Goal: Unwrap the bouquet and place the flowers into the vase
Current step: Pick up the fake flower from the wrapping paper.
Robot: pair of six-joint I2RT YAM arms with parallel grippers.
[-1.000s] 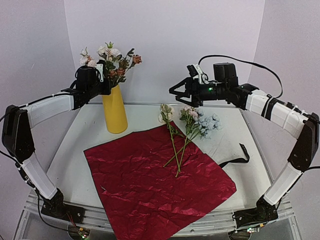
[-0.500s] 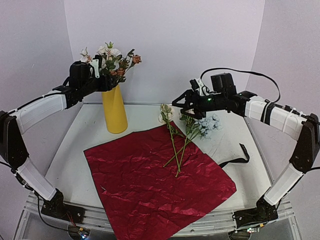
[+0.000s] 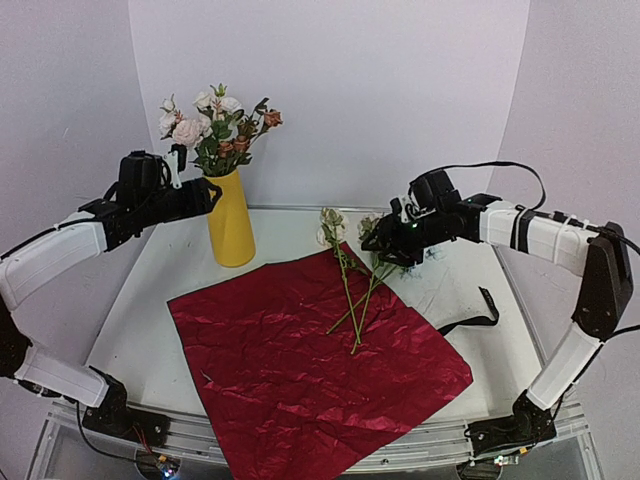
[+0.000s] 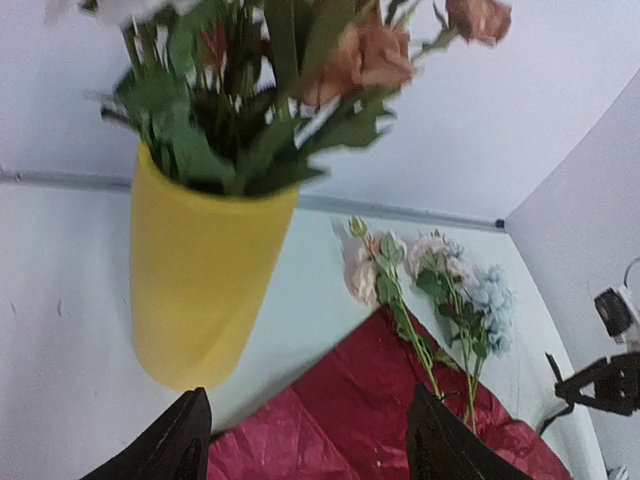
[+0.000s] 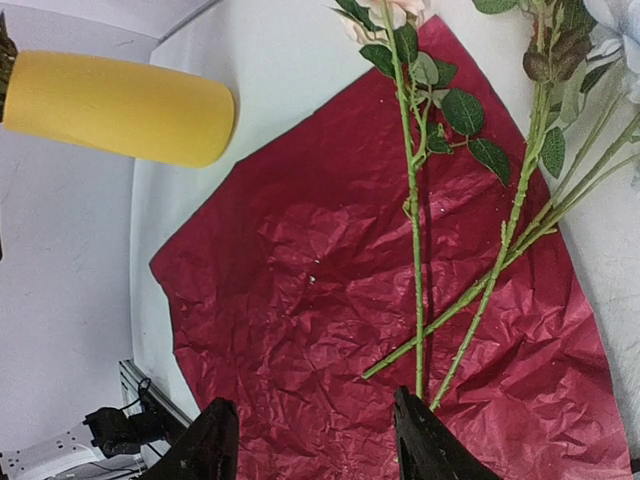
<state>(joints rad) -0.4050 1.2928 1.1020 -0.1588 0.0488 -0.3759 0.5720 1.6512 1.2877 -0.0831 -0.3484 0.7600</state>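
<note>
White table (image 3: 150, 290): left pincer (image 4: 310, 440), right pincer (image 5: 315, 445) agape, empty; whole red paper (image 3: 310, 350) overhead only.

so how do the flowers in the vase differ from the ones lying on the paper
The flowers in the vase stand upright, bunched in the yellow vase; the flowers on the paper lie flat, stems crossing, on the red wrapping paper. The vase bunch shows rust blooms; the lying ones include pale blue. Both have green stems and leaves.
</note>
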